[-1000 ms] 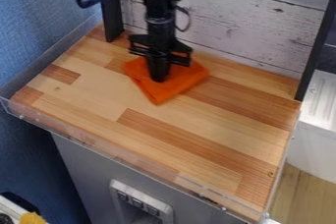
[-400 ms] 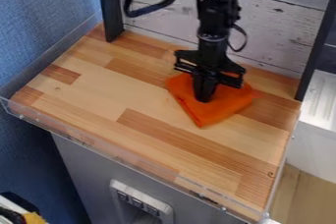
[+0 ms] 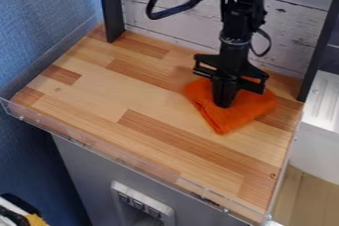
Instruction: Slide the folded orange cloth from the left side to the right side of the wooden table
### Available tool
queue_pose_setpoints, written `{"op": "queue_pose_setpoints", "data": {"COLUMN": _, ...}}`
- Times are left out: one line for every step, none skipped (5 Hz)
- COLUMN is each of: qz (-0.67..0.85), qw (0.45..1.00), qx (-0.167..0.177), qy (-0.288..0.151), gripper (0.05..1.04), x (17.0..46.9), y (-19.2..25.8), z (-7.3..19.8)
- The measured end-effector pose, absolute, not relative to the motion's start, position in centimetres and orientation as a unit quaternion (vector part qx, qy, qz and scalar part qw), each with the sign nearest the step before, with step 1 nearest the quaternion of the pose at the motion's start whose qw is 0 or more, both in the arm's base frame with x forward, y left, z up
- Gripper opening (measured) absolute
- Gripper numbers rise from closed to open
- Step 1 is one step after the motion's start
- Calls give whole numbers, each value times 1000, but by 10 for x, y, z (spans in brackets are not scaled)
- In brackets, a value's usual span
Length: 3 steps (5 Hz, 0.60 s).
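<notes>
The black gripper (image 3: pixel 224 102) hangs down at the right rear part of the wooden tabletop, its tip pressed against an orange cloth (image 3: pixel 246 111). Folded into a rough square, the cloth lies flat around the tip, one corner pointing toward the front edge. Part of the cloth is hidden behind the gripper. Whether the fingers grip any fabric cannot be seen.
A white plank wall (image 3: pixel 179 9) backs the wooden table (image 3: pixel 126 101), with dark posts at the rear left and right. Low clear edging (image 3: pixel 119 156) runs along the front. A white surface (image 3: pixel 323 106) stands beyond the right edge.
Gripper and orange cloth have moved together to the right and somewhat toward the front, from the rear middle-left of the table. The cloth has kept its folded shape.
</notes>
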State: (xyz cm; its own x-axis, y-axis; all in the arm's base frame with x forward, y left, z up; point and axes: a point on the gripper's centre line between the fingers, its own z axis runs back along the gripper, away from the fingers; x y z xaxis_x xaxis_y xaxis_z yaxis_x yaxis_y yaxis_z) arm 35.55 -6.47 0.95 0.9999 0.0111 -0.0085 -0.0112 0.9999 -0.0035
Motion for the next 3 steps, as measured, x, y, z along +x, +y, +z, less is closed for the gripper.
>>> {"op": "queue_pose_setpoints", "data": {"qz": -1, "qw": 1000, "qx": 0, "qy": 20, "gripper": 237, "x": 349, "y": -77, "z": 11}}
{"op": "queue_pose_setpoints", "data": {"qz": -4, "qw": 999, "qx": 3, "qy": 35, "gripper": 486, "x": 343, "y": -83, "z": 15}}
{"op": "queue_pose_setpoints", "data": {"qz": -4, "qw": 1000, "qx": 0, "qy": 21, "gripper": 787, "x": 339, "y": -81, "z": 31}}
